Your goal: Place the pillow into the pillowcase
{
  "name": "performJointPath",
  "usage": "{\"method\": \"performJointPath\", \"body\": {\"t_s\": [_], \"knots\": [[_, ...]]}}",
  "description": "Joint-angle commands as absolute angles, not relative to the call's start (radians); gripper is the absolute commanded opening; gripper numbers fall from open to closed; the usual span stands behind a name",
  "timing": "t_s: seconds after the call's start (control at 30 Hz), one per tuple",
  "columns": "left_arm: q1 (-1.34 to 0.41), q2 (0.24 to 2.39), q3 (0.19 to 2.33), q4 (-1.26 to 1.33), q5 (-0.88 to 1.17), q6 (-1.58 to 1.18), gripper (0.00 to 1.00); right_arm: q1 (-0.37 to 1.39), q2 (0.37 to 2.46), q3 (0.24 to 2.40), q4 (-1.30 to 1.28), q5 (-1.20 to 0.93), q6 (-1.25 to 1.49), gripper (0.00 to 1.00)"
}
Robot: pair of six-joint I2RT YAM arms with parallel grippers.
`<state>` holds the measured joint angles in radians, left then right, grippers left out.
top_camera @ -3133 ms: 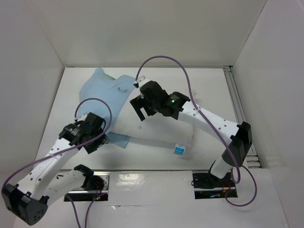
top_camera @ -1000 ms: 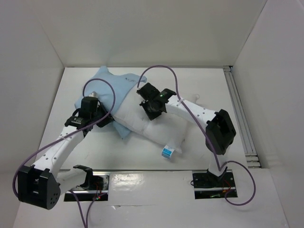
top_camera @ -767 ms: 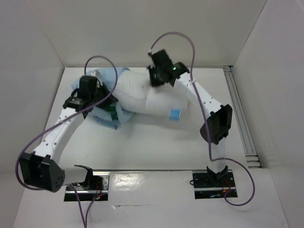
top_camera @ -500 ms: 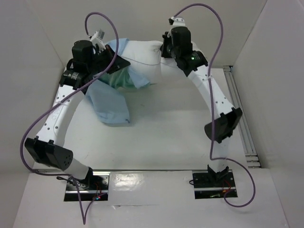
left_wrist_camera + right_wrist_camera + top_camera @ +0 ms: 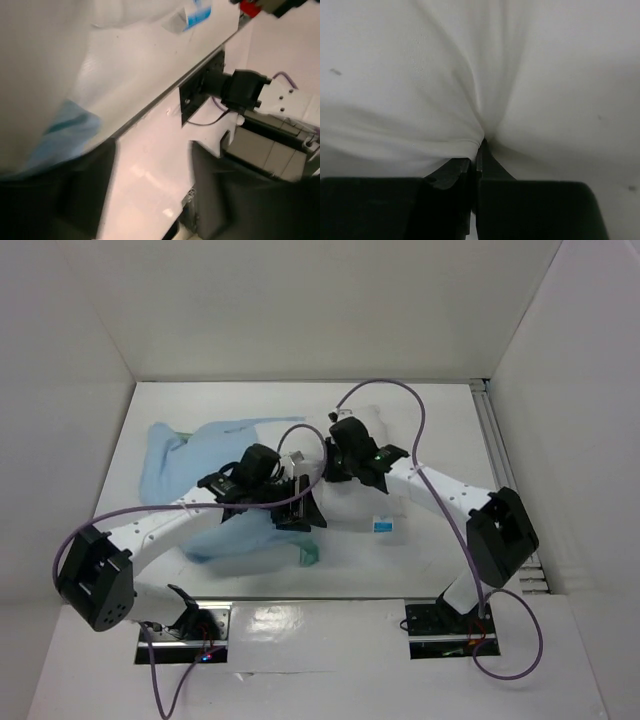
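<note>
Viewing from top: plump white rectangular pillow point(image 5: 352, 515) lies with the wrinkled pale-blue cloth pillowcase point(image 5: 215, 450) touching its left side. The left gripper point(image 5: 303, 508) is at the pillow's left edge and the right gripper point(image 5: 338, 472) over its far-left part. Left wrist: jaws apart, nothing between, beside the pillow. Right wrist: jaws pinched tight on a pillow fold.

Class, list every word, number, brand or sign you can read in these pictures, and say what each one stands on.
None can be read.
The blue-and-white label on the pillow: print too small in the top view, blurred in the left wrist view.
</note>
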<state>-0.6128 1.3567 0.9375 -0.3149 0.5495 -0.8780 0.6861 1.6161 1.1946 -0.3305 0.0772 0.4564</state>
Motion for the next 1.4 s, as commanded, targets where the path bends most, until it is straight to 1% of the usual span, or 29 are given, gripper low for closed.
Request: {"method": "performJointPath", "body": {"t_s": [0.0, 0.03, 0.07, 0.1, 0.13, 0.17, 0.2, 0.27, 0.33, 0.37, 0.4, 0.43, 0.47, 0.5, 0.53, 0.57, 0.6, 0.63, 0.73, 0.77, 0.83, 0.97, 1.07, 1.1, 1.13, 1.23, 1.27, 1.33, 1.37], "knots": [[-0.609, 1.252, 1.049, -0.318, 0.566, -0.853, 0.82, 0.707, 1.54, 1.204, -0.186, -0.008, 0.522, 0.0], [-0.609, 1.243, 1.084, -0.36, 0.545, -0.835, 0.9, 0.707, 1.531, 1.218, -0.186, -0.017, 0.522, 0.0], [-0.609, 1.243, 1.124, -0.406, 0.523, -0.813, 0.93, 0.707, 1.531, 1.218, -0.196, -0.017, 0.522, 0.0], [-0.609, 1.232, 1.217, -0.452, 0.478, -0.766, 0.96, 0.707, 1.531, 1.242, -0.205, -0.031, 0.512, 0.0], [-0.609, 1.232, 1.262, -0.49, 0.462, -0.741, 0.97, 0.716, 1.52, 1.256, -0.237, -0.031, 0.499, 0.05], [-0.609, 1.232, 1.352, -0.558, 0.428, -0.695, 0.97, 0.716, 1.52, 1.27, -0.258, -0.031, 0.479, 0.2], [-0.609, 1.232, 1.397, -0.592, 0.402, -0.68, 0.92, 0.716, 1.52, 1.285, -0.277, -0.031, 0.469, 0.3], [-0.575, 1.232, 1.475, -0.652, 0.336, -0.658, 0.85, 0.716, 1.491, 1.327, -0.33, 0.01, 0.446, 0.57], [-0.53, 1.242, 1.558, -0.704, 0.205, -0.646, 0.74, 0.716, 1.458, 1.373, -0.391, 0.061, 0.416, 0.79], [-0.509, 1.265, 1.583, -0.719, 0.155, -0.646, 0.67, 0.716, 1.448, 1.388, -0.411, 0.122, 0.405, 0.84], [-0.485, 1.288, 1.612, -0.738, 0.117, -0.635, 0.67, 0.716, 1.439, 1.405, -0.431, 0.162, 0.394, 0.85], [-0.46, 1.319, 1.678, -0.783, 0.032, -0.623, 0.67, 0.716, 1.43, 1.439, -0.452, 0.207, 0.385, 0.89], [-0.425, 1.357, 1.725, -0.831, -0.038, -0.623, 0.67, 0.716, 1.43, 1.459, -0.494, 0.278, 0.373, 0.89], [-0.413, 1.458, 1.774, -0.882, -0.099, -0.623, 0.7, 0.707, 1.43, 1.476, -0.515, 0.308, 0.373, 0.9], [-0.4, 1.513, 1.823, -0.928, -0.194, -0.614, 0.74, 0.693, 1.44, 1.491, -0.534, 0.325, 0.364, 0.92], [-0.382, 1.566, 1.907, -1.016, -0.242, -0.614, 0.78, 0.654, 1.454, 1.505, -0.557, 0.325, 0.354, 0.92], [-0.382, 1.654, 1.939, -1.047, -0.273, -0.614, 0.8, 0.628, 1.454, 1.515, -0.557, 0.325, 0.354, 0.94], [-0.37, 1.687, 1.96, -1.069, -0.338, -0.614, 0.81, 0.568, 1.468, 1.516, -0.571, 0.299, 0.344, 0.94], [-0.36, 1.77, 1.97, -1.094, -0.383, -0.614, 0.81, 0.473, 1.497, 1.516, -0.581, 0.195, 0.344, 0.97], [-0.36, 1.784, 1.97, -1.115, -0.405, -0.614, 0.82, 0.415, 1.512, 1.516, -0.581, 0.137, 0.334, 0.97], [-0.36, 1.813, 1.961, -1.126, -0.437, -0.623, 0.82, 0.368, 1.526, 1.503, -0.59, 0.117, 0.325, 1.0], [-0.351, 1.845, 1.904, -1.157, -0.511, -0.634, 0.81, 0.264, 1.549, 1.442, -0.591, 0.017, 0.325, 1.0], [-0.351, 1.856, 1.876, -1.157, -0.523, -0.643, 0.74, 0.238, 1.588, 1.391, -0.56, -0.087, 0.325, 1.0], [-0.342, 1.856, 1.876, -1.157, -0.532, -0.643, 0.7, 0.226, 1.588, 1.372, -0.56, -0.101, 0.325, 1.0], [-0.342, 1.856, 1.876, -1.169, -0.532, -0.653, 0.61, 0.225, 1.613, 1.361, -0.548, -0.123, 0.325, 1.0], [-0.321, 1.856, 1.876, -1.169, -0.543, -0.653, 0.4, 0.225, 1.655, 1.324, -0.506, -0.234, 0.337, 1.0], [-0.321, 1.845, 1.888, -1.169, -0.543, -0.653, 0.24, 0.225, 1.669, 1.307, -0.496, -0.265, 0.337, 1.0], [-0.299, 1.845, 1.899, -1.169, -0.529, -0.641, 0.13, 0.225, 1.69, 1.286, -0.456, -0.313, 0.348, 1.0], [-0.299, 1.845, 1.899, -1.16, -0.519, -0.641, 0.08, 0.225, 1.69, 1.276, -0.437, -0.352, 0.359, 0.96]]}}
